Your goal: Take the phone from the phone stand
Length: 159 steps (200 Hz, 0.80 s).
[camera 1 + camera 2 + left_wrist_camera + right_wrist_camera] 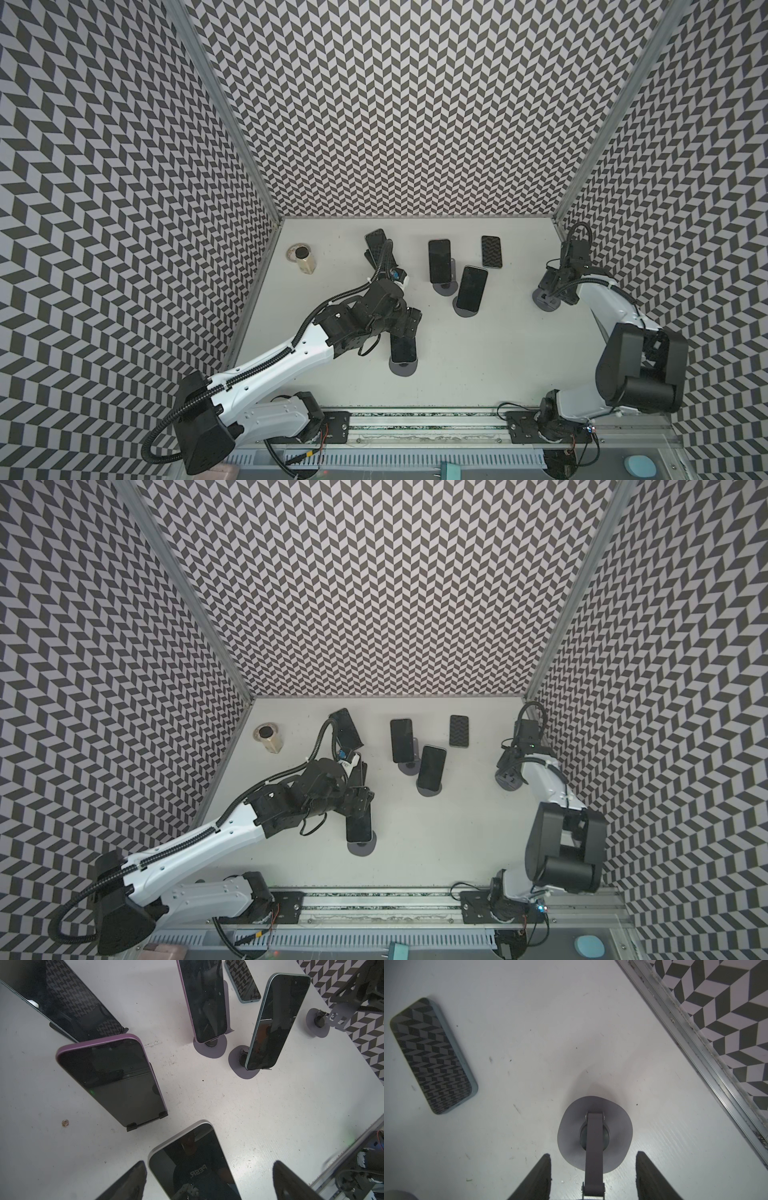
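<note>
A white-edged phone (193,1169) leans on a grey phone stand (403,369) at the front of the table, seen in both top views (403,349) (358,829). My left gripper (208,1162) is open and straddles the phone's upper end. One finger (133,1180) is close beside its edge, the other finger (288,1182) stands well clear. At the right, my right gripper (593,1154) hangs open over an empty grey stand (569,1136). That stand's arm (593,1157) runs between the fingers without touching them.
More phones lean on stands nearby: a purple-edged one (112,1078), another purple one (439,259), a teal one (471,289) and a dark one (376,241) at the back. A phone (491,251) lies flat. A jar (303,259) stands back left.
</note>
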### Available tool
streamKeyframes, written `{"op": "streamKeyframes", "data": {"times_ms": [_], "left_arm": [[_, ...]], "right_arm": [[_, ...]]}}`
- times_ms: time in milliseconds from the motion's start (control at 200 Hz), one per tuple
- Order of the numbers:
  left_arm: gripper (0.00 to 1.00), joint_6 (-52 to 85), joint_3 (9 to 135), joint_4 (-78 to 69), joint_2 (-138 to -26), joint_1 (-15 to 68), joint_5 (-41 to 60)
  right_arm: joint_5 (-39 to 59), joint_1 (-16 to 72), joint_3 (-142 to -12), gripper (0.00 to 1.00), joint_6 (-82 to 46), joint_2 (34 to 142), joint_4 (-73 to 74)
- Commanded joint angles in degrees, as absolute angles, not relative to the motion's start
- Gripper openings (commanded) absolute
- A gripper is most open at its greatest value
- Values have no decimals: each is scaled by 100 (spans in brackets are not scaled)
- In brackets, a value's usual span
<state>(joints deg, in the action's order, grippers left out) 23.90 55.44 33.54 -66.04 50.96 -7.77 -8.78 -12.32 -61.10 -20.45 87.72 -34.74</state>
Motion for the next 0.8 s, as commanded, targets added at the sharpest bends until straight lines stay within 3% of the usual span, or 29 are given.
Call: {"op": "streamKeyframes", "data": {"times_ms": [0,416,631,791], "left_arm": [[95,2426,5678,3403,-6609,5054,-729],[95,2501,5730,3445,-6629,4926,-790],[95,2596,5704,3463,-6570,4905,-851],[95,2597,5699,3476,-6506,4897,-897]], "right_arm": [[-730,-1387,-6466,55,-1979,9074,-3137],[-834,-1583,-7412,56,-1756,10260,-3286],[-907,-1607,-7515,65,-1720,10445,-3311],[-907,-1608,-7689,84,-1740,10532,-3495]]}}
